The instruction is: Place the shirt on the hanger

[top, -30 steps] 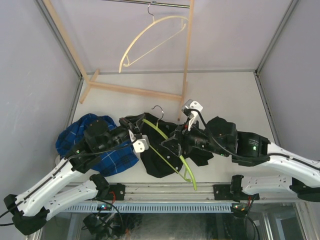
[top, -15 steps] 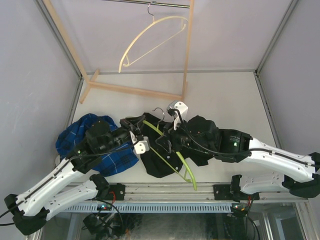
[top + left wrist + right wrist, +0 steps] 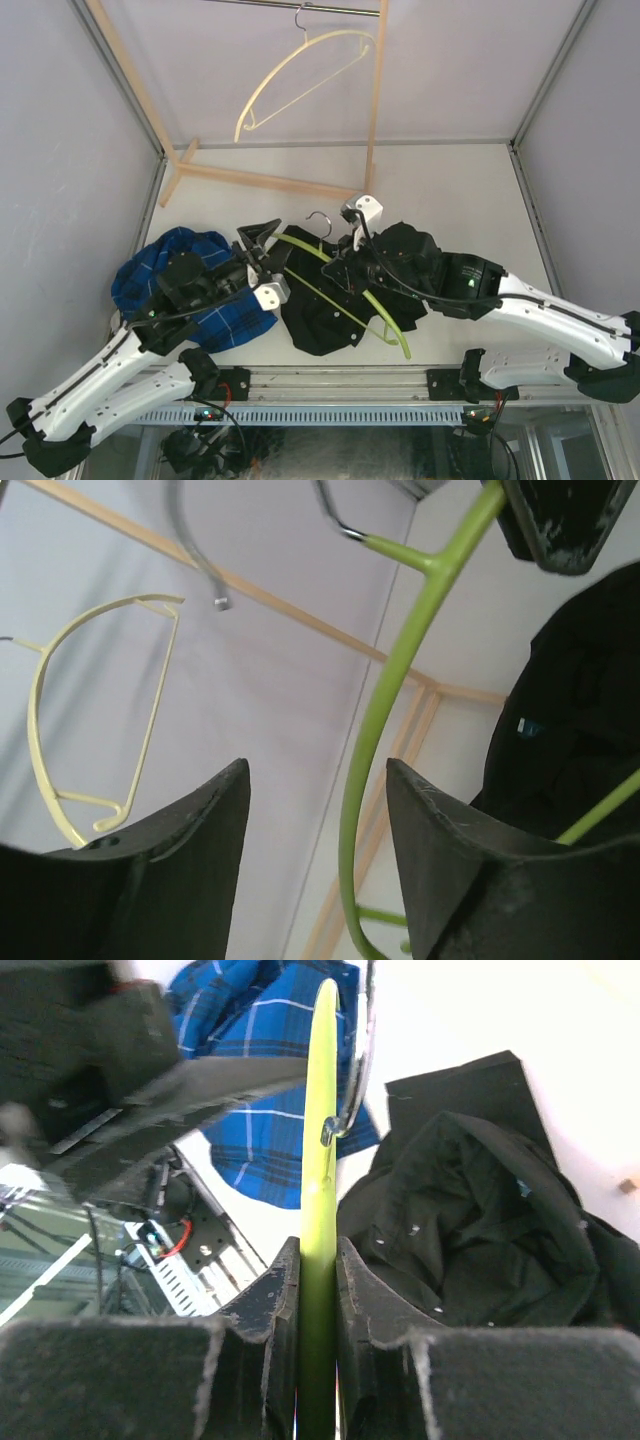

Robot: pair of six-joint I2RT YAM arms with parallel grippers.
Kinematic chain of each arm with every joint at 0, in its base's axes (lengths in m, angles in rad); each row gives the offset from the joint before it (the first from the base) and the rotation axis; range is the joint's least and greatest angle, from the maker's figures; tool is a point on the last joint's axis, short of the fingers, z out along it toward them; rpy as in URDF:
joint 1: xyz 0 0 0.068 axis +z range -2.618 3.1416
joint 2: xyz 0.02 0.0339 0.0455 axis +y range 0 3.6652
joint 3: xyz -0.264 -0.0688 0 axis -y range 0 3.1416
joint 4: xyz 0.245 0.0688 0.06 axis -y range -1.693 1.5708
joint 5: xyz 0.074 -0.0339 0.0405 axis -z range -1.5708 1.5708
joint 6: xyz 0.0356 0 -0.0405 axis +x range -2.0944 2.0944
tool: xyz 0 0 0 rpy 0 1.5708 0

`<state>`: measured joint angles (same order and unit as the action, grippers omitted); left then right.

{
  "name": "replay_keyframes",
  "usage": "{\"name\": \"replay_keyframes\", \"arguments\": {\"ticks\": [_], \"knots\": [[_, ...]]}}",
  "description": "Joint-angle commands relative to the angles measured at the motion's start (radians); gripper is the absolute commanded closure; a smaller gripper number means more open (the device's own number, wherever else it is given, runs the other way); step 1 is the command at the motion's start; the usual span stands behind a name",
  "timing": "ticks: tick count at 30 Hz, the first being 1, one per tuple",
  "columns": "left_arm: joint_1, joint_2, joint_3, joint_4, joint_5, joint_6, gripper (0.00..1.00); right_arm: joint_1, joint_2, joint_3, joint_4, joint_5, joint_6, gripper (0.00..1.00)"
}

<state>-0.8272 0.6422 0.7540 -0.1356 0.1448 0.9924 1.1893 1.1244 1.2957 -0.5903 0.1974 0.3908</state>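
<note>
The black shirt (image 3: 322,318) lies crumpled on the table near the front edge. Above it slants the lime-green hanger (image 3: 390,322), its metal hook (image 3: 318,218) pointing to the back. My right gripper (image 3: 345,275) is shut on the hanger's arm. In the right wrist view the green bar (image 3: 321,1160) is pinched between both fingers (image 3: 285,1295), with the shirt (image 3: 480,1210) below right. My left gripper (image 3: 262,240) is open at the hanger's left end. In the left wrist view the green arm (image 3: 385,710) runs between the spread fingertips (image 3: 430,820) without touching them.
A blue plaid shirt (image 3: 165,275) is heaped at the left under my left arm. A wooden rack (image 3: 270,182) stands at the back, with a cream hanger (image 3: 300,75) on its rail. Grey walls close both sides.
My left gripper has opened and let go of the hanger. My right gripper has closed on the hanger's arm, and the hanger's near end has swung right and up.
</note>
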Motion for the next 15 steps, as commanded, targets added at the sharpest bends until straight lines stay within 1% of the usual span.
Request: {"name": "replay_keyframes", "arguments": {"ticks": [1,5,7,8,10,12,14,15], "knots": [[-0.001,-0.049,0.012,0.085,0.011,-0.145,0.33,-0.077,-0.079,-0.051,0.082,-0.006,-0.037,1.0],[-0.002,-0.088,0.032,0.079,-0.039,-0.362,0.1,-0.159,-0.164,-0.137,0.102,0.002,-0.053,1.0],[-0.002,-0.114,0.027,0.076,-0.059,-0.479,0.05,-0.208,-0.209,-0.19,0.13,-0.015,-0.065,1.0],[-0.001,-0.127,0.017,0.076,-0.082,-0.546,0.01,-0.24,-0.233,-0.222,0.151,-0.033,-0.073,1.0],[-0.002,-0.152,0.005,0.07,-0.144,-0.707,0.0,-0.283,-0.276,-0.271,0.176,-0.066,-0.09,1.0],[-0.001,-0.176,0.0,0.044,-0.247,-0.852,0.0,-0.318,-0.321,-0.315,0.191,-0.083,-0.108,1.0],[-0.002,-0.194,0.003,-0.004,-0.357,-0.983,0.0,-0.358,-0.359,-0.344,0.179,-0.103,-0.11,1.0],[-0.001,-0.199,0.006,-0.032,-0.386,-1.03,0.0,-0.379,-0.379,-0.356,0.171,-0.118,-0.108,1.0]]}}
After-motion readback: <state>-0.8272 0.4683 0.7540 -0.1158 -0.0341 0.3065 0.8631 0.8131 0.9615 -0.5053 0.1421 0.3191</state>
